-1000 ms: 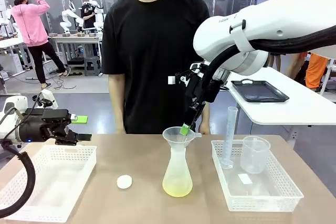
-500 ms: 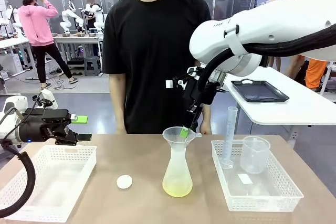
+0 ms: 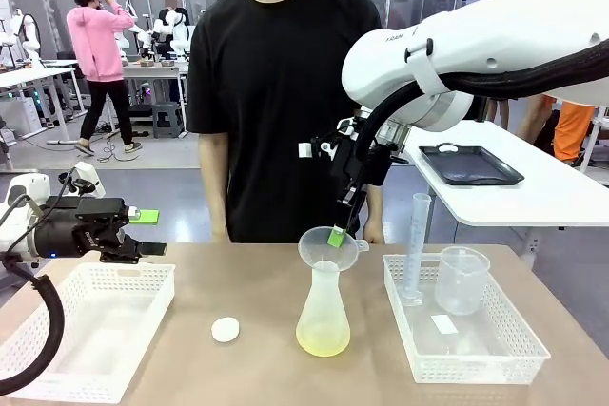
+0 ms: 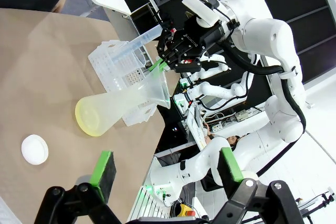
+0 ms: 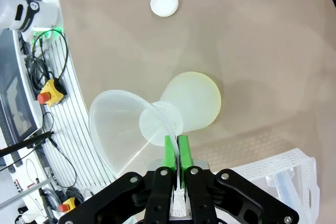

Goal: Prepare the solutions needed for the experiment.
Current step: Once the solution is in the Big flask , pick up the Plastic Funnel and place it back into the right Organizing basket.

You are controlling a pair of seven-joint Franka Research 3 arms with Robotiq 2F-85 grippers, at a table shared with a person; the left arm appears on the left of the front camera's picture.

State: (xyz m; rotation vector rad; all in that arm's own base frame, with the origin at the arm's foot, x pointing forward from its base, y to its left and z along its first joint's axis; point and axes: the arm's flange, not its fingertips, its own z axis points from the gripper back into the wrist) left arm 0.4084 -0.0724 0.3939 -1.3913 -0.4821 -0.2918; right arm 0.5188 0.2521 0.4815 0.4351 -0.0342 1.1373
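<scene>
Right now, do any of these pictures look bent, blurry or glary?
Front view: even light, sharp, faint shadow under the flask. Left wrist view: rolled sideways, so the flask looks tipped. Right wrist view: wide lens bows the table edge; right tool, pinching the funnel, looms large.

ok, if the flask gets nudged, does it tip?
Probably not easily: the flask has a wide base, the solutions sitting low. Little liquid, so likely light and may slide. The funnel, pinched in the right gripper, adds top weight.
</scene>
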